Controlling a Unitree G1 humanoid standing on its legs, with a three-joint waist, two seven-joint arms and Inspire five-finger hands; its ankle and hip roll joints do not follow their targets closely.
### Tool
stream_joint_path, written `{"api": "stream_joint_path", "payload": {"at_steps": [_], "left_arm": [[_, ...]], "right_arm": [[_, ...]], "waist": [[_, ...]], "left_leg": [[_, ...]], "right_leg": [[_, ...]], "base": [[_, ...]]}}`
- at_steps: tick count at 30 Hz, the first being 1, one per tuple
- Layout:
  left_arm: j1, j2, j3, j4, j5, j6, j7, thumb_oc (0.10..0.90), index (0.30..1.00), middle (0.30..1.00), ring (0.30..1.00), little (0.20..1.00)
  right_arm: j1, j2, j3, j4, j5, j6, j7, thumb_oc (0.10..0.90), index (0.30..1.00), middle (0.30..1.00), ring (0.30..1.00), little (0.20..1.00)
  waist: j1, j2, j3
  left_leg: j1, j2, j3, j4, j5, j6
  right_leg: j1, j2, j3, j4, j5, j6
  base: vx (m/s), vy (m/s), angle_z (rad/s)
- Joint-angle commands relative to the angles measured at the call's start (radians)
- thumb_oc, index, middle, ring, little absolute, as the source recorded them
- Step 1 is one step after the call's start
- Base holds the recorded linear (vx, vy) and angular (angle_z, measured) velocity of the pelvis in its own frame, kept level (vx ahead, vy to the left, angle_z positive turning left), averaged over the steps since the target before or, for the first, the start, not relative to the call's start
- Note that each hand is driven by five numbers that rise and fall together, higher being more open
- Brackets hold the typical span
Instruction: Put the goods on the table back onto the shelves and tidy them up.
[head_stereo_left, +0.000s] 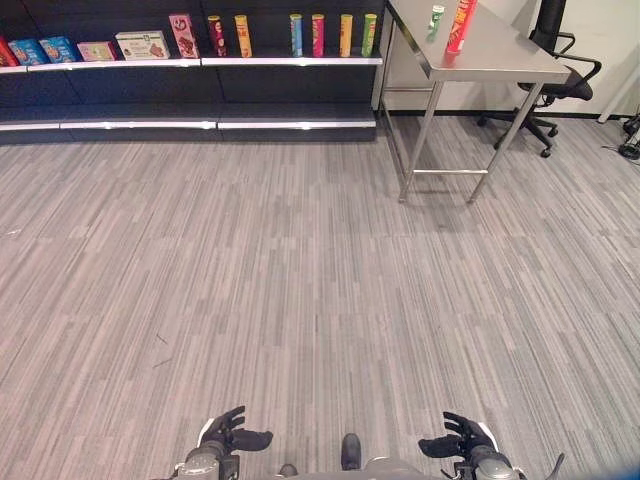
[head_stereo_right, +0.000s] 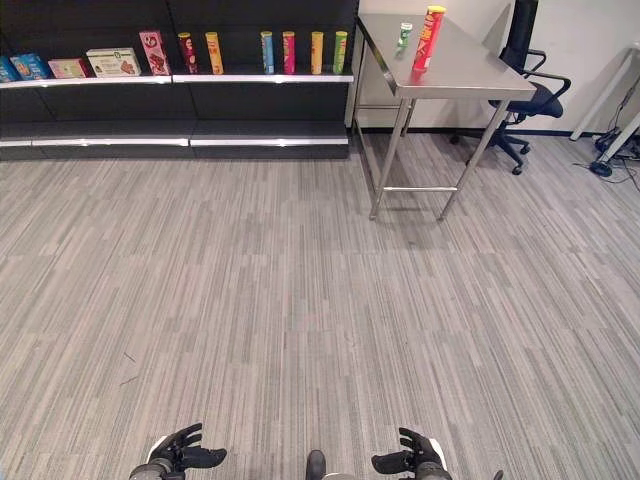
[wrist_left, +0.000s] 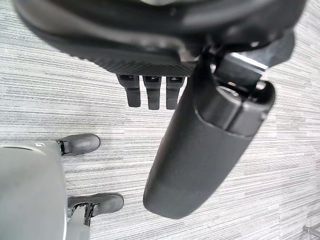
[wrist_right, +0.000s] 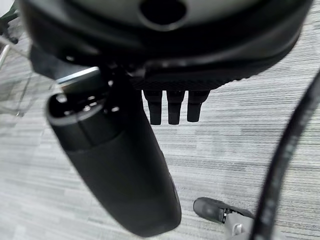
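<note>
1. Left hand (head_stereo_left: 232, 434): well above the floor (head_stereo_left: 300, 290), fingers relaxed, holding nothing.
2. Right hand (head_stereo_left: 462, 438): likewise empty, fingers relaxed.
3. Table (head_stereo_left: 500, 55): carries red canister (head_stereo_left: 461, 24) and small green canister (head_stereo_left: 436, 21), both upright.
4. Shelves (head_stereo_left: 200, 62): stocked beside the table.

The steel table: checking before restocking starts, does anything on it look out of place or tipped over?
Two items stand upright on the steel table, apart from the shelved goods: a tall red can and a small green can. Nothing is tipped or spilled.
</note>
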Motion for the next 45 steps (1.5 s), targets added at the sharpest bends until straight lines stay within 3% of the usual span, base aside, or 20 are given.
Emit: {"api": "stream_joint_path", "payload": {"at_steps": [1, 17, 18, 25, 27, 28, 29, 30, 32, 33, 35, 37, 38, 39, 42, 43, 44, 45], "left_arm": [[-0.065, 0.039, -0.015, 0.031, 0.005, -0.062, -0.008, 0.8, 0.9, 0.9, 0.9, 0.9], [-0.065, 0.029, -0.008, 0.064, 0.001, -0.05, -0.004, 0.8, 0.9, 0.9, 0.9, 0.9], [-0.077, 0.037, -0.013, 0.055, -0.008, -0.052, 0.004, 0.8, 0.9, 0.9, 0.9, 0.9], [-0.087, 0.046, -0.009, 0.049, -0.02, -0.054, 0.01, 0.8, 0.9, 0.9, 0.9, 0.9], [-0.093, 0.05, -0.009, 0.042, -0.029, -0.055, 0.01, 0.8, 0.9, 0.9, 0.9, 0.9], [-0.096, 0.054, -0.01, 0.026, -0.037, -0.056, 0.008, 0.8, 0.9, 0.9, 0.9, 0.9], [-0.089, 0.056, -0.003, -0.002, -0.054, -0.059, 0.008, 0.8, 0.9, 0.9, 0.9, 0.9], [-0.089, 0.056, -0.003, -0.003, -0.054, -0.058, 0.008, 0.8, 0.9, 0.9, 0.9, 0.9], [-0.091, 0.059, 0.0, -0.034, -0.087, -0.063, 0.018, 0.8, 0.9, 0.9, 0.9, 0.9], [-0.088, 0.059, 0.004, -0.037, -0.086, -0.064, 0.028, 0.8, 0.9, 0.9, 0.9, 0.9], [-0.081, 0.057, 0.017, -0.056, -0.118, -0.069, 0.038, 0.8, 0.9, 0.9, 0.9, 0.9], [-0.06, 0.052, 0.034, -0.063, -0.122, -0.073, 0.053, 0.8, 0.9, 0.9, 0.9, 0.9], [-0.044, 0.056, 0.045, -0.084, -0.124, -0.074, 0.059, 0.8, 0.9, 0.9, 0.9, 0.9], [-0.035, 0.063, 0.063, -0.126, -0.133, -0.081, 0.07, 0.8, 0.9, 0.9, 0.9, 0.9], [-0.029, 0.064, 0.083, -0.147, -0.154, -0.092, 0.076, 0.8, 0.9, 0.9, 0.9, 0.9], [-0.03, 0.062, 0.1, -0.162, -0.169, -0.095, 0.086, 0.8, 0.9, 0.9, 0.9, 0.9], [-0.03, 0.062, 0.1, -0.162, -0.169, -0.096, 0.086, 0.8, 0.9, 0.9, 0.9, 0.9], [-0.03, 0.069, 0.114, -0.199, -0.18, -0.105, 0.097, 0.8, 0.9, 0.9, 0.9, 0.9]], "right_arm": [[-0.052, -0.017, 0.016, -0.015, -0.038, -0.044, -0.003, 0.8, 0.9, 0.9, 0.9, 0.9], [-0.049, -0.005, 0.022, 0.027, -0.031, -0.027, -0.007, 0.8, 0.9, 0.9, 0.9, 0.9], [-0.058, -0.007, 0.027, 0.017, -0.024, -0.026, -0.01, 0.8, 0.9, 0.9, 0.9, 0.9], [-0.068, -0.014, 0.029, 0.001, -0.014, -0.032, -0.011, 0.8, 0.9, 0.9, 0.9, 0.9], [-0.069, -0.017, 0.03, -0.013, -0.011, -0.034, -0.01, 0.8, 0.9, 0.9, 0.9, 0.9], [-0.065, -0.026, 0.031, -0.036, -0.011, -0.036, -0.006, 0.8, 0.9, 0.9, 0.9, 0.9], [-0.049, -0.032, 0.031, -0.068, -0.011, -0.04, -0.003, 0.8, 0.9, 0.9, 0.9, 0.9], [-0.049, -0.032, 0.031, -0.068, -0.011, -0.04, -0.003, 0.8, 0.9, 0.9, 0.9, 0.9], [-0.042, -0.046, 0.025, -0.109, -0.002, -0.042, -0.005, 0.8, 0.9, 0.9, 0.9, 0.9], [-0.04, -0.053, 0.016, -0.127, 0.005, -0.043, -0.011, 0.8, 0.9, 0.9, 0.9, 0.9], [-0.031, -0.052, 0.006, -0.148, 0.021, -0.046, -0.014, 0.8, 0.9, 0.9, 0.9, 0.9], [-0.024, -0.053, 0.002, -0.164, 0.028, -0.051, -0.013, 0.8, 0.9, 0.9, 0.9, 0.9], [-0.02, -0.064, 0.001, -0.191, 0.021, -0.056, -0.012, 0.8, 0.9, 0.9, 0.9, 0.9], [-0.035, -0.076, -0.002, -0.199, 0.019, -0.066, -0.018, 0.8, 0.9, 0.9, 0.9, 0.9], [-0.031, -0.076, -0.014, -0.205, 0.015, -0.07, -0.01, 0.8, 0.9, 0.9, 0.9, 0.9], [-0.023, -0.067, -0.019, -0.213, 0.004, -0.071, -0.008, 0.8, 0.9, 0.9, 0.9, 0.9], [-0.023, -0.067, -0.019, -0.213, 0.003, -0.071, -0.008, 0.8, 0.9, 0.9, 0.9, 0.9], [-0.018, -0.052, -0.027, -0.206, 0.001, -0.071, -0.004, 0.8, 0.9, 0.9, 0.9, 0.9]], "waist": [[0.005, -0.024, -0.017], [0.007, -0.021, -0.004], [0.004, -0.019, 0.018], [0.004, -0.016, 0.028], [0.006, -0.024, 0.045], [0.01, -0.037, 0.067], [0.017, -0.05, 0.082], [0.015, -0.049, 0.081], [0.028, -0.06, 0.121], [0.029, -0.072, 0.132], [0.04, -0.078, 0.126], [0.06, -0.076, 0.109], [0.08, -0.059, 0.102], [0.109, -0.063, 0.098], [0.116, -0.064, 0.07], [0.13, -0.053, 0.051], [0.13, -0.056, 0.052], [0.143, -0.086, 0.023]], "left_leg": [[-0.02, 0.008, 0.065, 0.004, -0.042, -0.039], [-0.032, 0.006, 0.052, 0.004, -0.038, -0.04], [-0.051, 0.009, 0.048, 0.004, -0.024, -0.039], [-0.08, 0.012, 0.053, 0.024, -0.022, -0.038], [-0.124, 0.015, 0.049, 0.117, -0.049, -0.041], [-0.177, 0.019, 0.048, 0.239, -0.075, -0.049], [-0.246, 0.026, 0.034, 0.394, -0.05, -0.053], [-0.251, 0.028, 0.032, 0.401, -0.053, -0.054], [-0.383, 0.02, -0.033, 0.616, 0.047, -0.065], [-0.443, 0.012, -0.038, 0.697, 0.057, -0.066], [-0.533, 0.004, -0.028, 0.668, 0.033, -0.052], [-0.56, 0.018, -0.018, 0.509, 0.028, -0.042], [-0.566, 0.069, -0.017, 0.281, 0.124, -0.064], [-0.609, 0.106, -0.018, 0.077, 0.171, -0.08], [-0.592, 0.134, 0.022, 0.004, 0.183, -0.088], [-0.569, 0.13, 0.021, 0.025, 0.273, -0.094], [-0.567, 0.128, 0.023, 0.024, 0.273, -0.094], [-0.54, 0.088, 0.042, 0.067, 0.276, -0.066]], "right_leg": [[0.098, -0.064, -0.04, 0.01, -0.122, 0.112], [0.09, -0.063, -0.044, 0.01, -0.124, 0.108], [0.067, -0.063, -0.039, 0.022, -0.124, 0.106], [0.026, -0.056, -0.023, 0.05, -0.136, 0.095], [0.019, -0.058, -0.018, 0.066, -0.15, 0.085], [0.019, -0.057, -0.01, 0.076, -0.168, 0.065], [0.034, -0.051, -0.003, 0.078, -0.185, 0.043], [0.033, -0.05, -0.004, 0.079, -0.185, 0.043], [0.044, -0.042, -0.003, 0.091, -0.198, 0.017], [0.051, -0.04, -0.001, 0.087, -0.207, 0.012], [0.069, -0.034, 0.013, 0.076, -0.231, 0.02], [0.113, -0.03, 0.031, 0.058, -0.258, 0.034], [0.167, -0.022, 0.043, 0.051, -0.287, 0.048], [0.229, -0.033, 0.068, 0.046, -0.325, 0.063], [0.278, -0.038, 0.108, 0.043, -0.347, 0.08], [0.292, -0.054, 0.131, 0.086, -0.352, 0.089], [0.292, -0.057, 0.132, 0.089, -0.355, 0.09], [0.281, -0.123, 0.142, 0.203, -0.234, 0.144]], "base": [[0.0, 0.0, 0.0], [0.0, -0.007, 0.0], [-0.02, -0.046, 0.01], [0.04, -0.055, 0.0], [0.06, -0.12, 0.02], [0.18, -0.245, 0.07], [0.16, -0.206, 0.11], [0.11, -0.189, 0.11], [0.08, -0.173, 0.11], [0.19, -0.163, 0.19], [0.3, -0.066, 0.21], [0.57, 0.079, -0.05], [0.98, 0.183, -0.46], [0.8, 0.159, -0.33], [0.76, 0.187, -0.59], [0.42, 0.149, -0.96], [0.92, 0.306, -1.22], [0.65, 0.222, -1.23]]}}
